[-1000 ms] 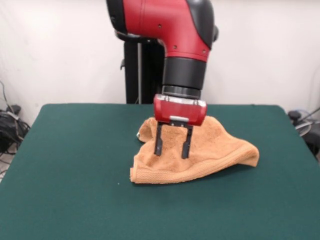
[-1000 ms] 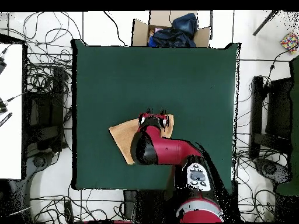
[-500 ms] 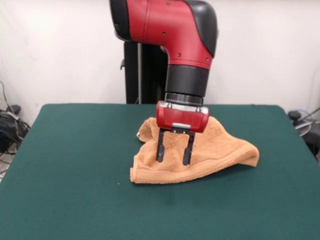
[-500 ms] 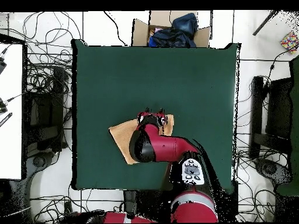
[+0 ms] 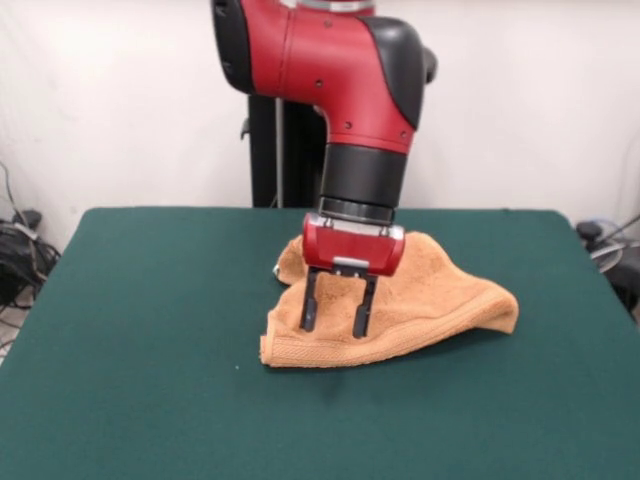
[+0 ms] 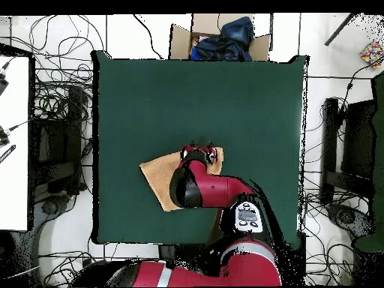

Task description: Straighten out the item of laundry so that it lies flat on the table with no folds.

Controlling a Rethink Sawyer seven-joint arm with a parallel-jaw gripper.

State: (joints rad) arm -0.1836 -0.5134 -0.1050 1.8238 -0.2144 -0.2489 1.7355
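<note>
Towel (image 5: 430, 295) sits mid-table (image 5: 150, 350), rumpled orange-tan terry, its woven border band along the near edge and a fold humping up behind. I see my gripper (image 5: 335, 315) spread open, black fingers (image 5: 308, 305) pointing down over the left part. No legible writing.

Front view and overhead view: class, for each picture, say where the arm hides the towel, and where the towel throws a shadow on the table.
Front view: the gripper, open, and the wrist cover the towel's upper middle; a thin dark shadow lies on the table under its near edge. Overhead view: the arm covers most of the towel; no shadow can be made out.
</note>
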